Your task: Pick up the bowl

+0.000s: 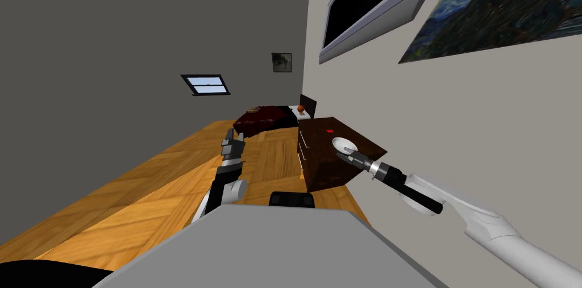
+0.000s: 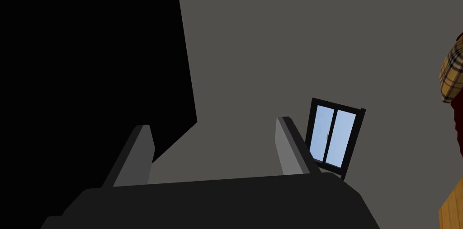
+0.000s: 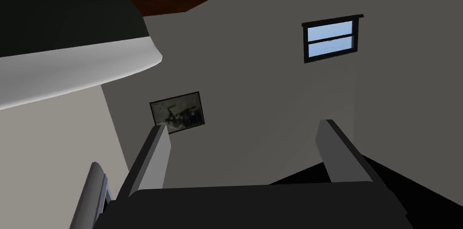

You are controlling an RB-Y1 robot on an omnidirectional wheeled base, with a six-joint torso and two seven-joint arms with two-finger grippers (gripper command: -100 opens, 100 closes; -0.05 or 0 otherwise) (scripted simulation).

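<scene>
White bowl [image 1: 344, 144] on top of the dark wooden dresser [image 1: 324, 168], toward its right side. Right gripper [image 1: 341, 155] at the bowl's near rim, fingers apart, bowl just beside them, not between. Left gripper [image 1: 233, 142] well left, over the wooden floor [image 1: 142, 188], fingers apart.

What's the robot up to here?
The right gripper, fingers open, is at the white bowl on the dark wooden dresser. Nothing is gripped yet: in the right wrist view the bowl's rim lies outside one finger, not between them. The left gripper is held open above the wood floor.
</scene>
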